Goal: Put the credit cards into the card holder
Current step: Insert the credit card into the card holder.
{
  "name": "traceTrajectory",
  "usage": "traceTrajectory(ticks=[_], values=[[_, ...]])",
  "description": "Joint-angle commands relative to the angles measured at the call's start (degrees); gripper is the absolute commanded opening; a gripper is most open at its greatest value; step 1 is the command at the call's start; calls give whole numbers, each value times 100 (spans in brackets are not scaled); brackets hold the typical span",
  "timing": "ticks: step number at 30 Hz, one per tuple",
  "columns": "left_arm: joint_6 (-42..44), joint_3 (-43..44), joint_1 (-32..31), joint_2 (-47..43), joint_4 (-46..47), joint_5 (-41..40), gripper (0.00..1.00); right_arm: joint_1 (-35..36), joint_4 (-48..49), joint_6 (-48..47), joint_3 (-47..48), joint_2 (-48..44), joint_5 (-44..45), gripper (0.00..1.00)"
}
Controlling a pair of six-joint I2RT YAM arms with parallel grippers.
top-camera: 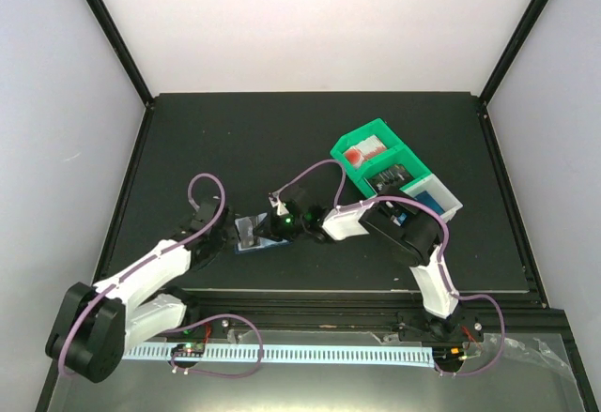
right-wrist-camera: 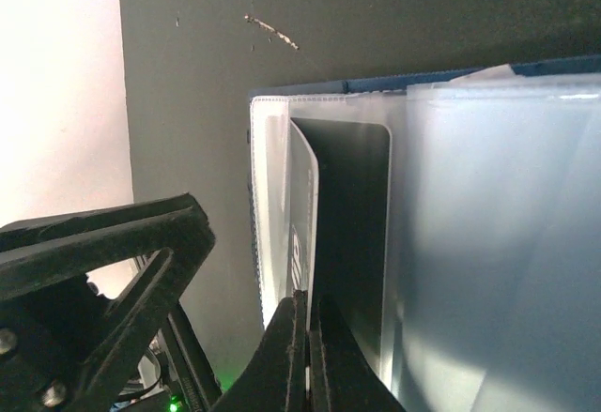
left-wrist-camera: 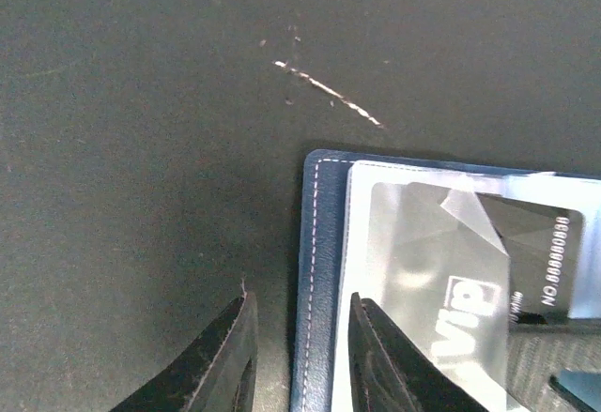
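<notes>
The card holder [top-camera: 252, 236] lies open on the black table between my two grippers; its navy stitched edge [left-wrist-camera: 315, 281] and clear pockets [right-wrist-camera: 488, 243] show in the wrist views. One credit card [right-wrist-camera: 352, 234], printed "VIP" [left-wrist-camera: 451, 285], sits partly inside a clear pocket and tilts up on its edge. My right gripper [right-wrist-camera: 308, 307] is shut on that card's near edge. My left gripper [left-wrist-camera: 300, 342] is open and stands astride the holder's left edge, with one finger [left-wrist-camera: 221, 360] over the table and the other finger [left-wrist-camera: 385, 360] over the clear pocket.
Green and white compartment bins [top-camera: 394, 173] stand at the back right, holding a red-printed item [top-camera: 362, 156] and something blue [top-camera: 427, 201]. A white slotted rail [top-camera: 282, 351] runs along the near edge. The left arm's black frame [right-wrist-camera: 103, 243] sits close beside the right fingers.
</notes>
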Motion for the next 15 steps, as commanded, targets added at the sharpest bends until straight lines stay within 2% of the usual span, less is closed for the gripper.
traceTrajectory(ticks=[1,4,8,15], values=[[-45,233,46,473,165,-125,28,4,-668,-191,47,84,-44,1],[-42,262,47,807,296,-17,26,-5,-802,-264,199,204,-217,1],[-39,317,46,999,276,-63,15,-16,-897,-266,391,373,-403,1],[-1,393,52,1164,272,-13,10,-21,-999,-281,557,457,-491,3]])
